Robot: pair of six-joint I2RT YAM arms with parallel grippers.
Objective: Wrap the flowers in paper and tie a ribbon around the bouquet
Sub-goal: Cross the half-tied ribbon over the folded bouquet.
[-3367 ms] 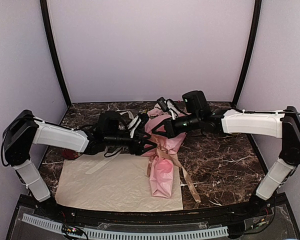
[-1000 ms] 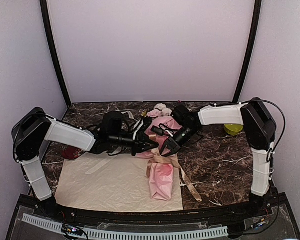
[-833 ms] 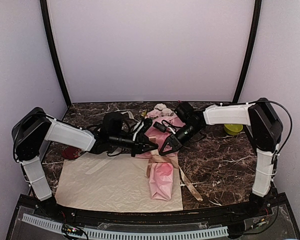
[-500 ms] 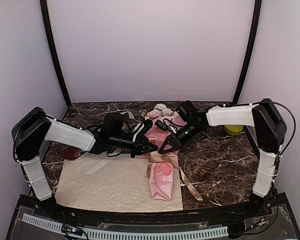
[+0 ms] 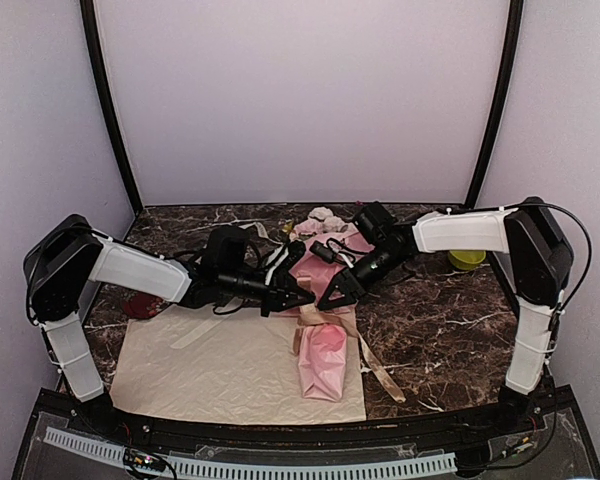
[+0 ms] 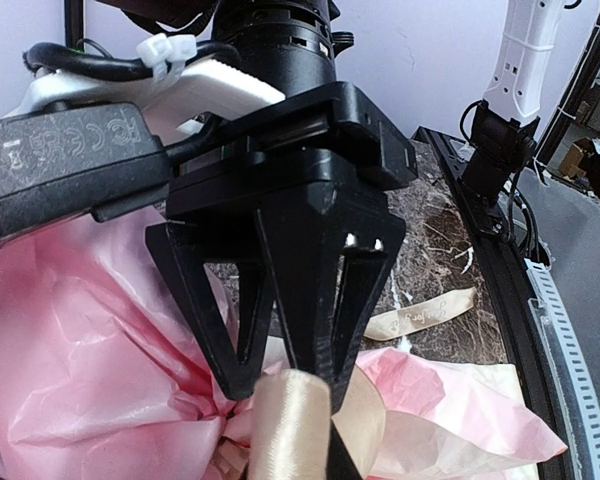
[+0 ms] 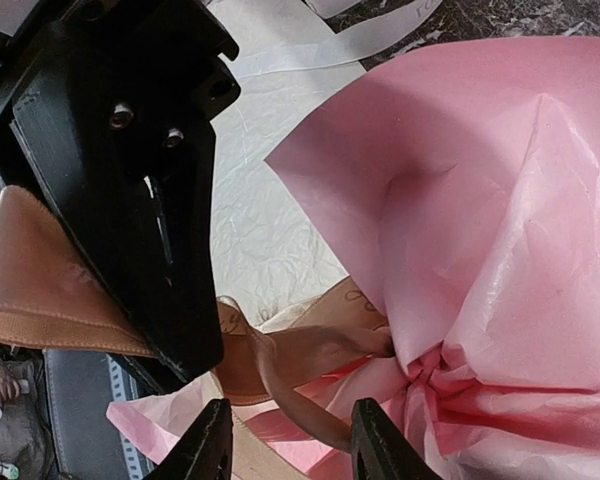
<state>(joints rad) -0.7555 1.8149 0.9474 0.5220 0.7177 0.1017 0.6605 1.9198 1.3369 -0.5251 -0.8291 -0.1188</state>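
Right at my left tool (image 5: 302, 294), the ribbon (image 6: 292, 415) is clenched between its tips. My right tool (image 7: 290, 440) meets it tip to tip, fingers parted and gripping nothing, with a ribbon strand lying loose between them. Just beneath both tools lies the bouquet (image 5: 323, 350), cinched at its waist. Its pink paper (image 7: 500, 200) fans out beyond the right tool, and the flowers (image 5: 325, 215) are farthest off.

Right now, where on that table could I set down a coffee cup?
Bare marble table lies between the ribbon tails and the right arm, nearer than the green bowl. The near half of the cream sheet, left of the bouquet, is bare too. The middle is crowded: left gripper and right gripper meet over the bouquet.
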